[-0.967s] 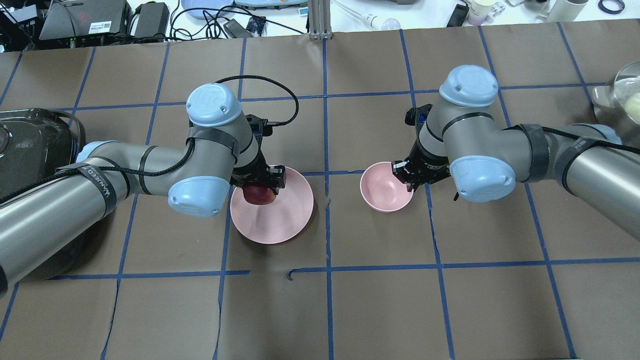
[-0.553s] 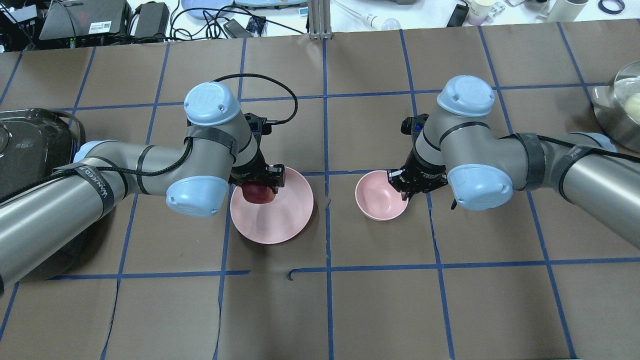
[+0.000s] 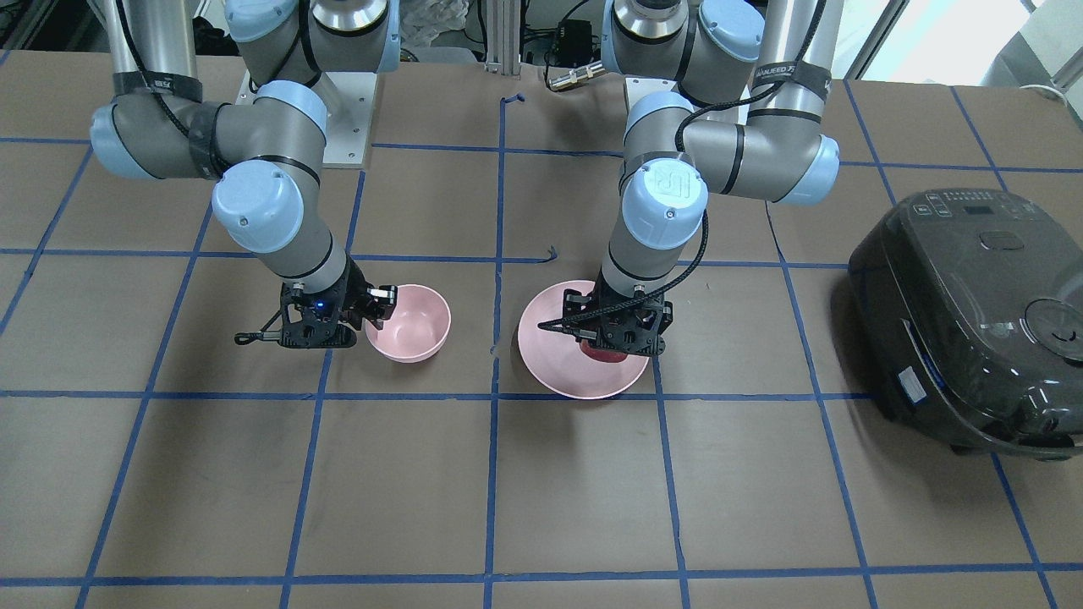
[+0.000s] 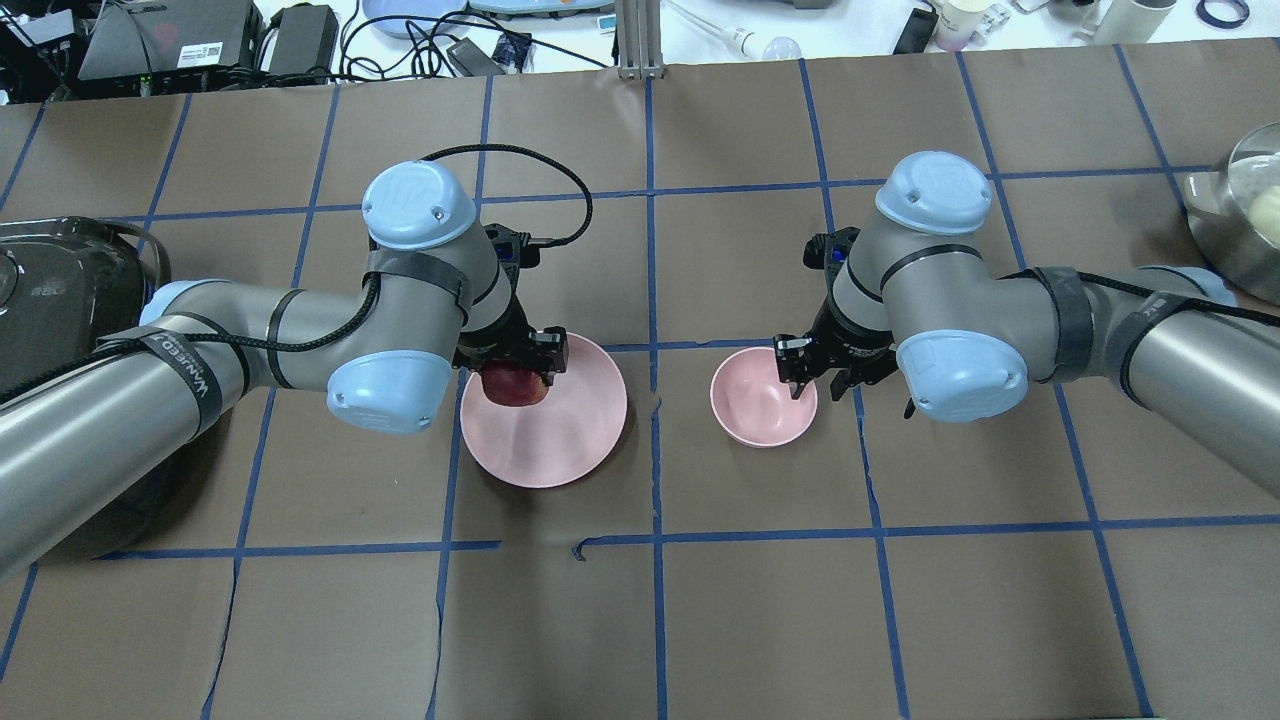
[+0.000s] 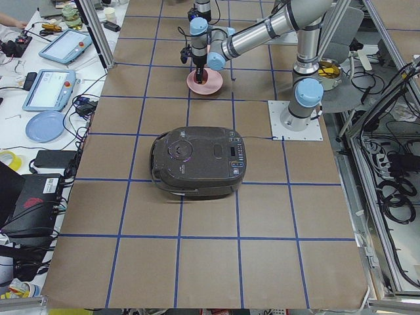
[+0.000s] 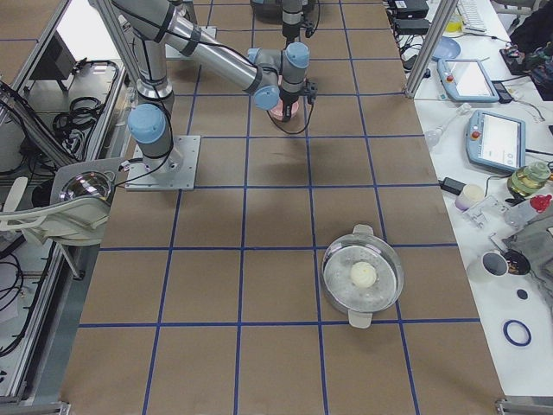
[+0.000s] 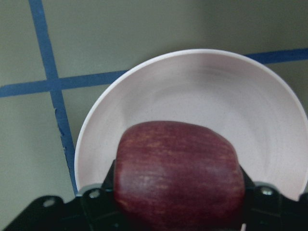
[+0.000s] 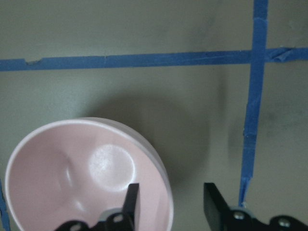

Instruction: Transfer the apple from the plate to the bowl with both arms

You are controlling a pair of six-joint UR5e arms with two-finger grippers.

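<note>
Fingers (image 7: pixel 91 202) of the left gripper (image 4: pixel 518 375) pinch the streaky apple (image 7: pixel 178 173) over the glossy plate; the right gripper's (image 8: pixel 172 195) spread fingers straddle the smooth bowl's (image 8: pixel 57 168) right rim.

One apple (image 4: pixel 515 386) — one plate (image 4: pixel 565 445), one bowl (image 4: pixel 745 420)

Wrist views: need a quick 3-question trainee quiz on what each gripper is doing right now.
1. True or false: the apple sits in the bowl.
2. Over the plate, the left gripper is: A) open; B) shut on the apple; C) shut on the bowl.
3. Fill in: the right gripper is open, its jaws either side of the bowl's ____.
Key: 1 false; 2 B; 3 rim.
</note>
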